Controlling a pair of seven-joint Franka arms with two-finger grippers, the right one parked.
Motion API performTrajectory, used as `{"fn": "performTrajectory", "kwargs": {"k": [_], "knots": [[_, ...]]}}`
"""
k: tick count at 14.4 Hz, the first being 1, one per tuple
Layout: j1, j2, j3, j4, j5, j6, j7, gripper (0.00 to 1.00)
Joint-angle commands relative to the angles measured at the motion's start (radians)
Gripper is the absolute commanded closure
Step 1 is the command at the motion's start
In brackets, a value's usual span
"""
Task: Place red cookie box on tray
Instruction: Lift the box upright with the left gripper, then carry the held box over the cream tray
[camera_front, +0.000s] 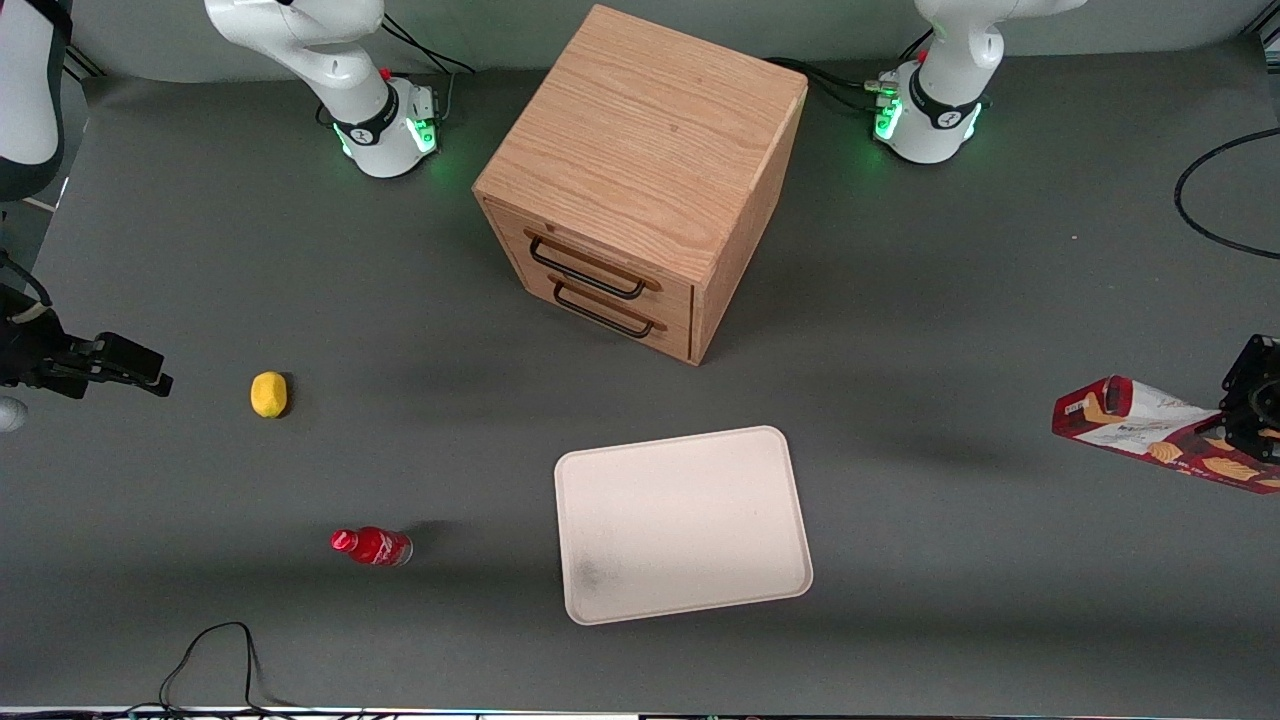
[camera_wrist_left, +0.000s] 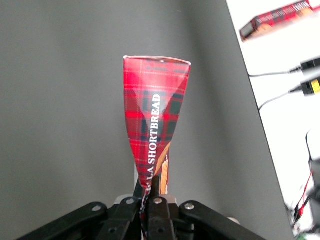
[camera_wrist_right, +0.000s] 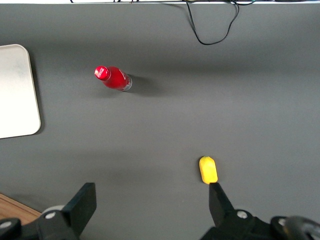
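Dark grey table, matte, running under both arms. At its working-arm edge, gripper clamped around the middle of the red cookie box, fingers pinching the carton's middle. Held above the tabletop, casting a soft shadow nearby. Long axis roughly along the table's length, slightly tilted, one end toward the table's middle and the tray. Slim carton, dark-red tartan, white lettering reading "SHORTBREAD", white patch at that end, orange-brown cookie pictures along the side. Cream-white tray flat, well apart from the box, near the front edge, grey smudge in one corner. Wooden two-drawer cabinet mid-table. Toward the parked arm's end, a small red bottle lying down and a yellow lemon.
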Motion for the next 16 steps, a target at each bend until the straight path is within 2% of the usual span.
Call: {"fn": "performTrajectory", "kwargs": {"k": [1, 4, 9, 14, 16], "knots": [[-0.030, -0.055, 0.008, -0.045, 0.003, -0.011, 0.219, 1.00], [-0.122, -0.075, 0.008, -0.092, 0.013, -0.002, 0.359, 1.00], [-0.309, -0.038, 0.011, -0.090, 0.036, 0.035, 0.389, 1.00], [-0.418, -0.020, 0.009, -0.081, 0.020, 0.066, 0.563, 1.00], [-0.460, -0.003, 0.009, -0.064, 0.016, 0.067, 0.579, 1.00]]}}
